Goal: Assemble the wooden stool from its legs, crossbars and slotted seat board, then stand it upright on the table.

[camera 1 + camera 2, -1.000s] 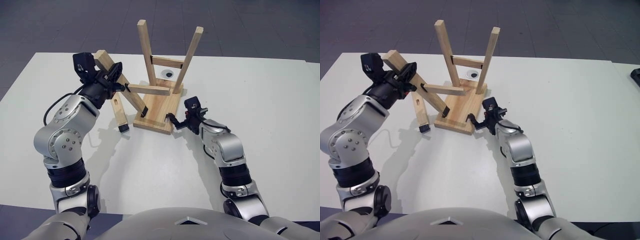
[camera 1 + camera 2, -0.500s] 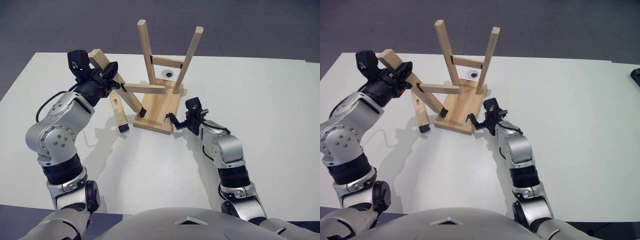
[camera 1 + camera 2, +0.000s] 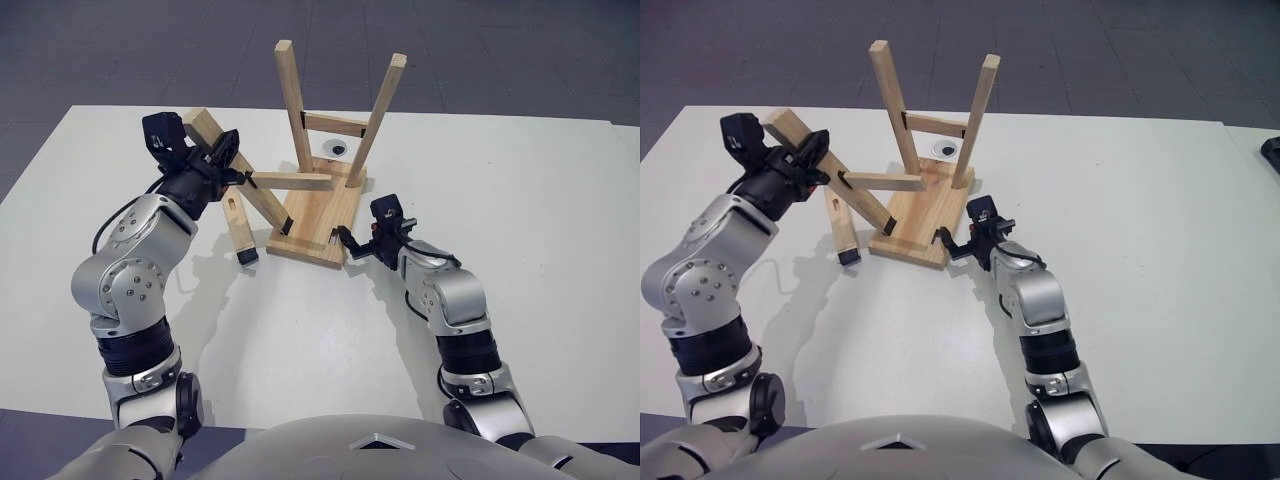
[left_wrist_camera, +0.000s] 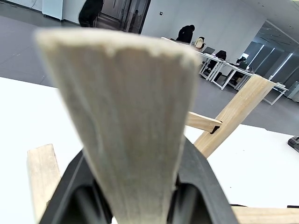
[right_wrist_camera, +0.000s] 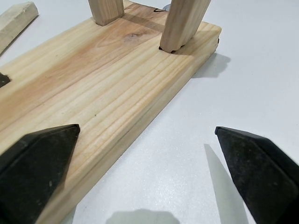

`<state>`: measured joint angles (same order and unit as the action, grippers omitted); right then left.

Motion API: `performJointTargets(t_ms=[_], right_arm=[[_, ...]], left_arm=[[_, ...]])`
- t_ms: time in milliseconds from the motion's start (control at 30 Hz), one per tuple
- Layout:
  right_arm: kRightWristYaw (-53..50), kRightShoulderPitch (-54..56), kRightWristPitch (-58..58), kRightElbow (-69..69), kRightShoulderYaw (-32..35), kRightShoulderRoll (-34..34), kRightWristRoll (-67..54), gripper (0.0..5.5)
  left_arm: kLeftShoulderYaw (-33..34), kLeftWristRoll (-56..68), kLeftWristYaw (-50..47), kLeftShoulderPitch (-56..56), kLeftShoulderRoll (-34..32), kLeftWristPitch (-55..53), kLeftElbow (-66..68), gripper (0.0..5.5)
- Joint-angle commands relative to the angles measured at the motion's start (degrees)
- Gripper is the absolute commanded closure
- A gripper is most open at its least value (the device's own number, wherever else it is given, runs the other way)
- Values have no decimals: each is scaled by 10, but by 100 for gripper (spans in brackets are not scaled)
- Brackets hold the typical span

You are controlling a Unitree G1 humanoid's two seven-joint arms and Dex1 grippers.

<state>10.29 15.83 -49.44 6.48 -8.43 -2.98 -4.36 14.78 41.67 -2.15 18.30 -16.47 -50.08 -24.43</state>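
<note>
The slotted seat board point(image 3: 315, 215) lies flat on the white table point(image 3: 540, 200). Two legs point(image 3: 293, 100) point(image 3: 380, 110) stand up from its far end, joined by a crossbar point(image 3: 335, 124). My left gripper point(image 3: 205, 160) is shut on the top of a third leg point(image 3: 255, 190), which slants down onto the board's near left corner. A crossbar point(image 3: 295, 180) juts from this leg, and a fourth leg point(image 3: 238, 228) lies beside it, its black foot on the table. My right gripper point(image 3: 355, 240) is open at the board's near right corner point(image 5: 117, 107), its fingertips point(image 5: 37, 154) wide apart.
A small black round thing point(image 3: 337, 149) sits on the table just behind the stool. A dark object point(image 3: 1272, 148) shows at the table's far right edge. Bare tabletop stretches to the right of the board and in front of it.
My left gripper moved the held leg a little up and to the left, then brought it back down towards the board. The right arm and the board stayed still.
</note>
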Motion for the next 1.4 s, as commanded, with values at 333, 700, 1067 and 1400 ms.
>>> performJointTargets(t_ms=[333, 700, 1067, 1400], right_arm=[[-23, -3, -37, 21, -23, -22, 28, 10], [-7, 27, -23, -4, -20, -31, 30, 10], [12, 52, 0, -26, -21, -40, 30, 10], [21, 37, 23, -25, 1, -53, 22, 10]], left_arm=[[-114, -94, -20, -126, 3, -33, 1, 446], [-148, -133, 17, -75, -9, -19, 105, 446], [-132, -162, 30, -35, 65, 130, 104, 317], [-16, -102, 5, 127, 53, 179, -47, 160]])
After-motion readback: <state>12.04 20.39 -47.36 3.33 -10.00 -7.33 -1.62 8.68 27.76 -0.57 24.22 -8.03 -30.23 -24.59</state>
